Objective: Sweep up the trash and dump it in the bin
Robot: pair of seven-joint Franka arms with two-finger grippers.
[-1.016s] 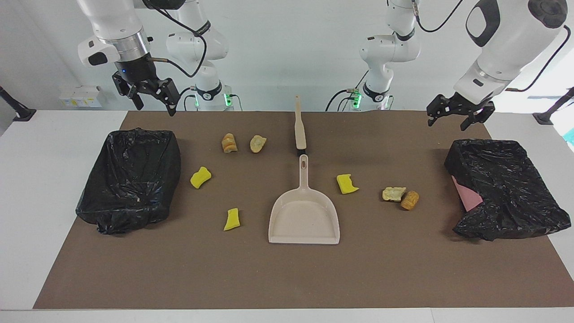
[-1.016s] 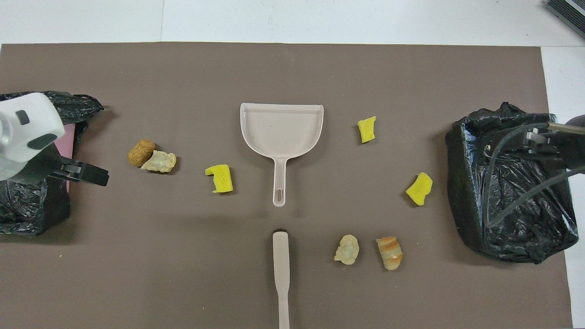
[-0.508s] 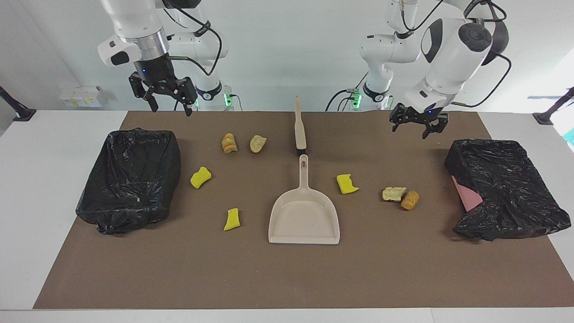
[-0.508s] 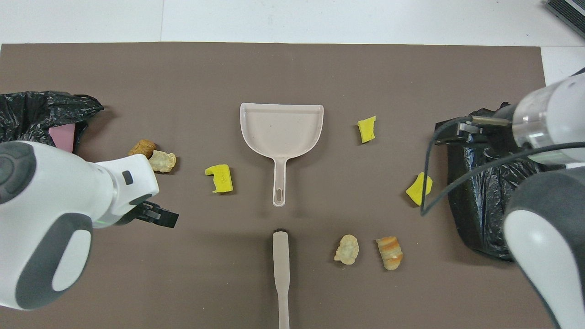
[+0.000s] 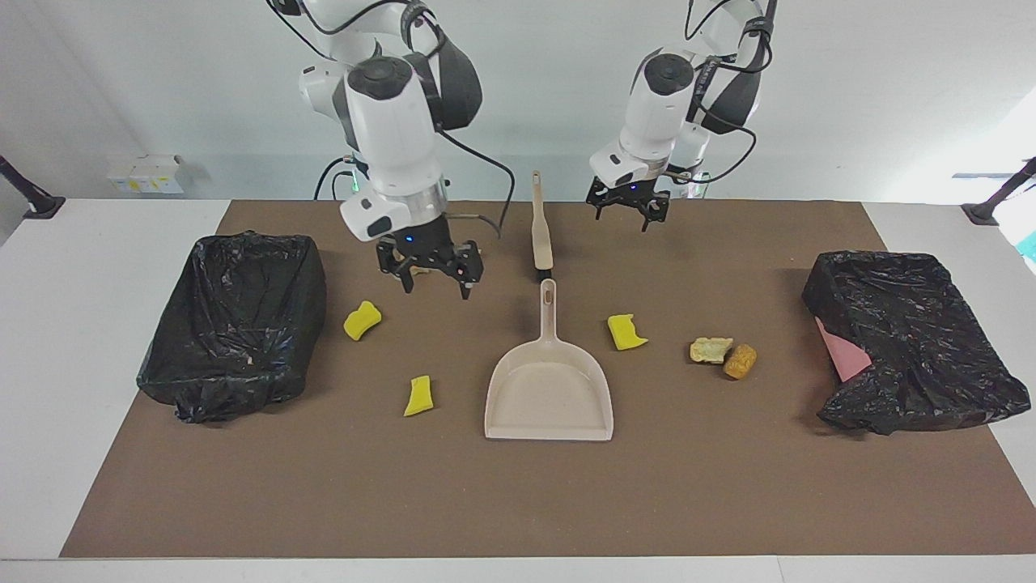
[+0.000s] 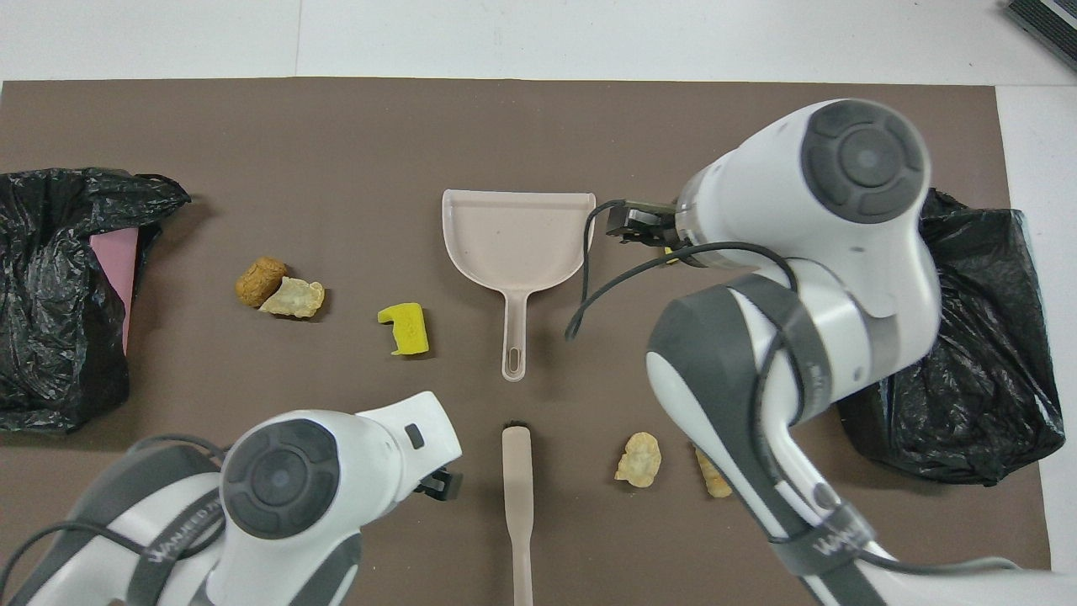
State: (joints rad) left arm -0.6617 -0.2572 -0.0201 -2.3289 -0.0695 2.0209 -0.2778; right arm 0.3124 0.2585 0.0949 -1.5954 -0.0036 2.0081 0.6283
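Facing view: left pincer [image 5: 624, 212] and right pincer [image 5: 430, 276] gape wide, empty.

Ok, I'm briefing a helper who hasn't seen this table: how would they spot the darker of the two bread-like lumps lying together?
Start at the beige plastic dustpan in the middle of the brown mat, then move toward the black-bagged bin with the pink patch at the left arm's end. Between them two lumps touch; the orange-brown rounded bread-like lump lies on the bin's side of the pale crusty lump, darker and smoother.
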